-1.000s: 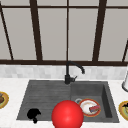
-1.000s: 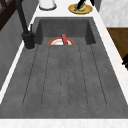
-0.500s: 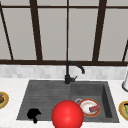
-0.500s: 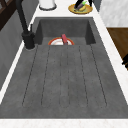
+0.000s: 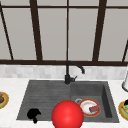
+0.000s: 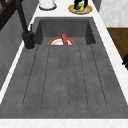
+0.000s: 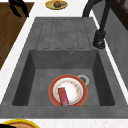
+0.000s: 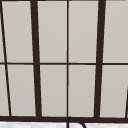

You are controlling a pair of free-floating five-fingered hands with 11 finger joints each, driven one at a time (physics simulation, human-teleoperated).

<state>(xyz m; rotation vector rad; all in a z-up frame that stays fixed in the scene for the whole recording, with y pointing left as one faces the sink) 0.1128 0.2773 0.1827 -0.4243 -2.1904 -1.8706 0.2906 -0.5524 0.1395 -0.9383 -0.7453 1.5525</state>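
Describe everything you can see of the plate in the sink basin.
The plate is round, with a white centre, a faint speckled pattern and a broad red-orange rim, and looks like glazed ceramic. It lies flat on the floor of the sink basin, toward the front, just beside the drain. A small dark red block, perhaps a sponge, rests on it, overlapping the rim on one side. The plate looks whole. In the front view a red ball stands before its left edge.

Front camera faces my sink [image 5: 47,97] head-on, window behind it. Two side cameras look along the sink from either end, closer in, sharing its basin and faucet [image 6: 25,27]. Upper camera faces the window [image 8: 67,57] above the sink.
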